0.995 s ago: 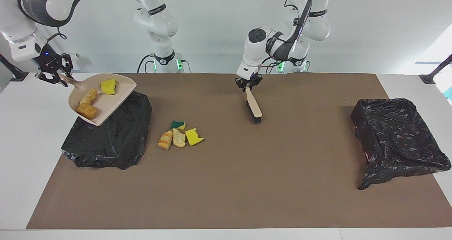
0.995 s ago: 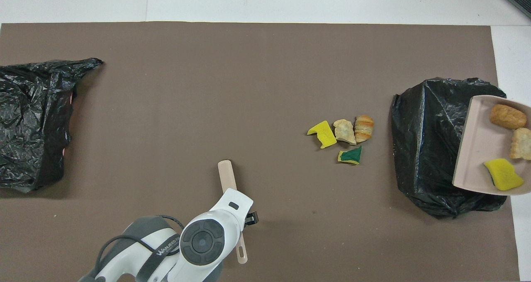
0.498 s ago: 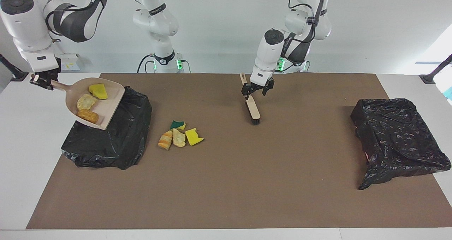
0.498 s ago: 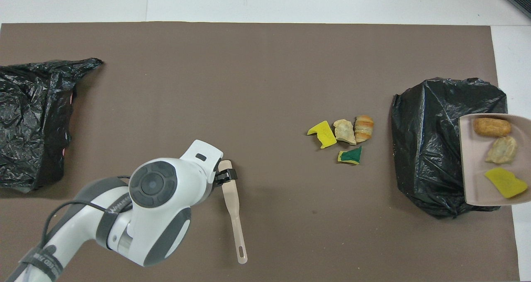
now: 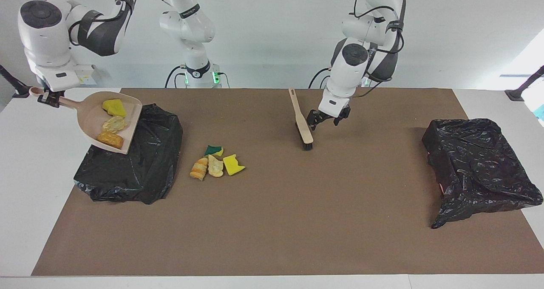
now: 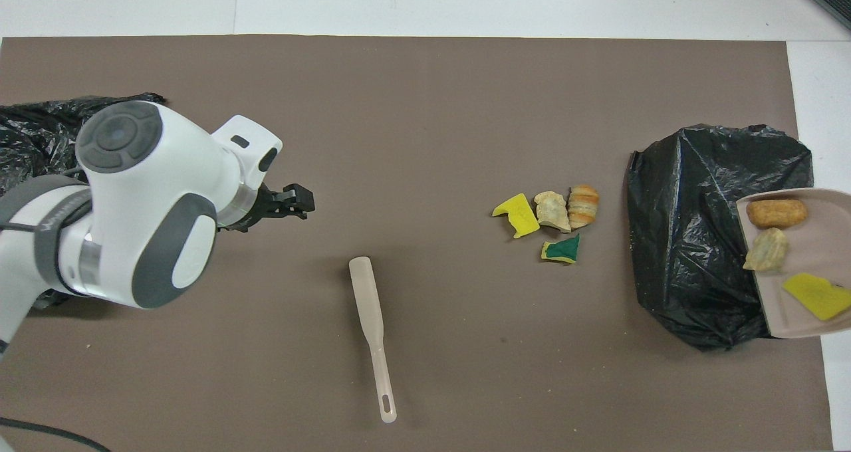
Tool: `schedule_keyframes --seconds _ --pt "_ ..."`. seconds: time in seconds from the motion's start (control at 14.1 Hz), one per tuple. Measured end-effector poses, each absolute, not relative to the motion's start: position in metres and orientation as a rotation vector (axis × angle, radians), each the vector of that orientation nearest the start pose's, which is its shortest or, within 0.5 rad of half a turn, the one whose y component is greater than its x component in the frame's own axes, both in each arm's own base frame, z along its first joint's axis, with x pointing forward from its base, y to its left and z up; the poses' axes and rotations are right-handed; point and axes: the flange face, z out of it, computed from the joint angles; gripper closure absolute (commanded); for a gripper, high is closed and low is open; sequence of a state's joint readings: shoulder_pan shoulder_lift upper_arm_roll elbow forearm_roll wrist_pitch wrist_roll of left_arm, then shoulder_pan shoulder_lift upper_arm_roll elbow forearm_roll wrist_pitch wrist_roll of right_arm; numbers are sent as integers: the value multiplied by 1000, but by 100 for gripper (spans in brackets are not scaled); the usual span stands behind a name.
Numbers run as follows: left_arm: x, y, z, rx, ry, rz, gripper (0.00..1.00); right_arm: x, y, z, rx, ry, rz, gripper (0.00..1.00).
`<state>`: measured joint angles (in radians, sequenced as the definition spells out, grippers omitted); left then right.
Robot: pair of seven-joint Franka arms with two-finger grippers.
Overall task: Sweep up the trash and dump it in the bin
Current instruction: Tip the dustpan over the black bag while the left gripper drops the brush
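At upper left of the facing view, my right gripper [image 5: 47,98] has its fingers closed on the handle of a beige dustpan [image 5: 108,125], tilted over a black bin bag [image 5: 136,165]. Three pieces of trash sit in the pan [image 5: 111,123]; four more scraps [image 5: 216,162] lie on the brown surface [image 5: 272,221] just beside that bag, left of centre. Near upper centre, my left gripper [image 5: 328,119] hangs with fingers open well above the table, away from the brush [image 5: 302,125], which lies on the surface, not touching it. A second black bag [image 5: 478,165] sits at the right of the frame.
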<state>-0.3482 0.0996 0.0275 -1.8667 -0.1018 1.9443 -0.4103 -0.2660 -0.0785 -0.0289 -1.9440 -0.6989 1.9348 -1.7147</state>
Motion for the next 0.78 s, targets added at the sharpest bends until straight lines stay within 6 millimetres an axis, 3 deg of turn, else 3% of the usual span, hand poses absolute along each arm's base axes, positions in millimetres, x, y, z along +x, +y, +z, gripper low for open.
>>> schedule_keyframes --seconds 0.21,0.36,0.57,0.78 --pt "569 -118 492 -3223 -103 77 0 516 -190 538 1753 1915 -750 100" --pt "572 -85 519 -3202 -32 94 0 517 -173 538 1759 1838 -805 100" --pt "572 -67 547 -3168 82 99 0 518 -151 541 1746 1810 -826 100" --pt "572 -53 553 -3165 85 91 0 517 -139 545 1697 1774 -879 100"
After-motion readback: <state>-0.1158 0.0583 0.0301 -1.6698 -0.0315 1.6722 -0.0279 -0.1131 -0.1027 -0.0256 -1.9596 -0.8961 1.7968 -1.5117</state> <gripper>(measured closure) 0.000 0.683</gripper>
